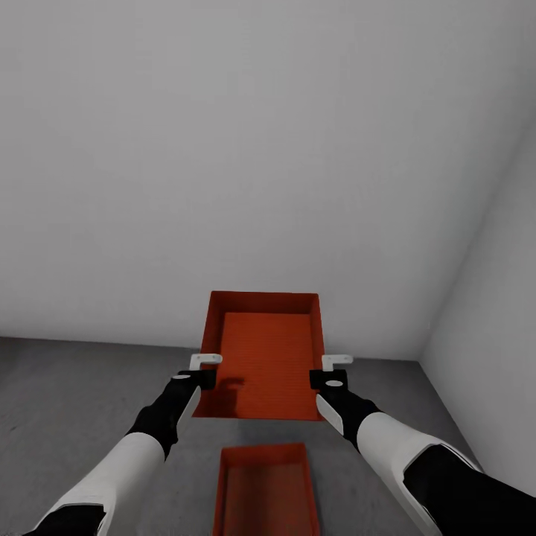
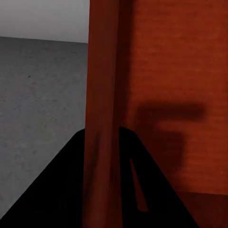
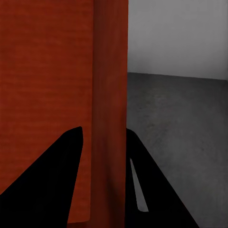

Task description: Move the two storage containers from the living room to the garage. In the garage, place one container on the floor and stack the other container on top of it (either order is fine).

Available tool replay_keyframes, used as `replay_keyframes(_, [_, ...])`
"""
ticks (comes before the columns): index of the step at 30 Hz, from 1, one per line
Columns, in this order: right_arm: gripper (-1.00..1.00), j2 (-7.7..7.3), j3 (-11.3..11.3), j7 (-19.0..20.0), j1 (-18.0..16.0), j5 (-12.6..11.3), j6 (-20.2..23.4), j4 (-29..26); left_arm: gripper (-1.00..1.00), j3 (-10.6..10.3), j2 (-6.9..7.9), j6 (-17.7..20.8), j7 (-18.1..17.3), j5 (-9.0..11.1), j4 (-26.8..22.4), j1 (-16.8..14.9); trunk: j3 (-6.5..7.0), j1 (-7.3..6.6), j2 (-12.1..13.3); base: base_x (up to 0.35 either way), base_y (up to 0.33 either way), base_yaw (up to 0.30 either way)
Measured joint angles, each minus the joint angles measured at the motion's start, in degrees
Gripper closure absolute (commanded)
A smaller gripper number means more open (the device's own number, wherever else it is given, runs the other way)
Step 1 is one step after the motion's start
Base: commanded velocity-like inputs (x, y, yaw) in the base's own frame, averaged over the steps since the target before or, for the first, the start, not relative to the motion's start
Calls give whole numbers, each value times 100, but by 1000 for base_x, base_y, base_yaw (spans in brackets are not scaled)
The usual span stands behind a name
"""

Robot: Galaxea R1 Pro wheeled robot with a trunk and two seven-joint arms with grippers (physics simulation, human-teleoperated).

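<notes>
Head view | left claw, right claw clamp raised container | second container below

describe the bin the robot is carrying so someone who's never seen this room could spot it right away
Look toward the grey-white wall above the dark concrete floor. An orange-red open-top bin hangs there, gripped by the left gripper and right gripper. Its twin lies on the floor.

Held container: orange-red, matt, thin plastic-looking walls, faint fine ribbing on base. Second container: same finish. Floor: dark grey, mottled, matt, concrete-like. Walls: plain grey-white, smooth, matt. Fingers: black, matt.
</notes>
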Motion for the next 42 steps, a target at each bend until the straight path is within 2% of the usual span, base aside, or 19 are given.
replay_keyframes(42, [100,-2,5,0,0,-5,-10,2,100,0,-2,-9,2,-3,1,0,-391,0,-1,0,0,0])
